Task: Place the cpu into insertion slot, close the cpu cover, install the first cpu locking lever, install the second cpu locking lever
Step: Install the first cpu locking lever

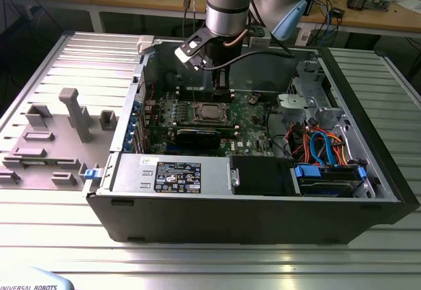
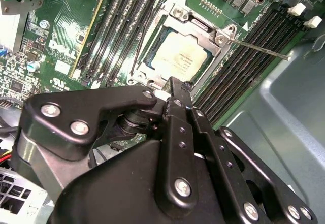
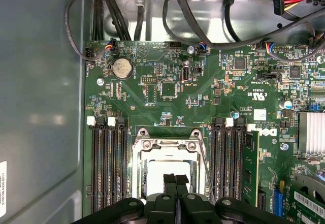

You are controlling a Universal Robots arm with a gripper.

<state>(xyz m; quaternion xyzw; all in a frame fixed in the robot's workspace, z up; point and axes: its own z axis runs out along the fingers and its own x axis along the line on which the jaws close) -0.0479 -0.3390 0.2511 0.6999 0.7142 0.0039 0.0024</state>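
**A:** Cpu (image 1: 210,112), where is it?
**B:** Seated in the insertion slot (image 2: 136,72), cpu cover (image 2: 196,28) down over it, at six o'clock from my claw (image 1: 224,93) in the exterior view.
**A:** Claw?
**B:** Fingers (image 3: 170,181) pressed together, holding nothing, hovering close above.

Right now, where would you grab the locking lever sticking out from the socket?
Near its free tip. The locking lever is a thin straight rod jutting from a corner of the cpu cover out over the memory slots, so the tip stands clear while the pivot end is crowded by the cover. Probably come from above, closing across the rod.
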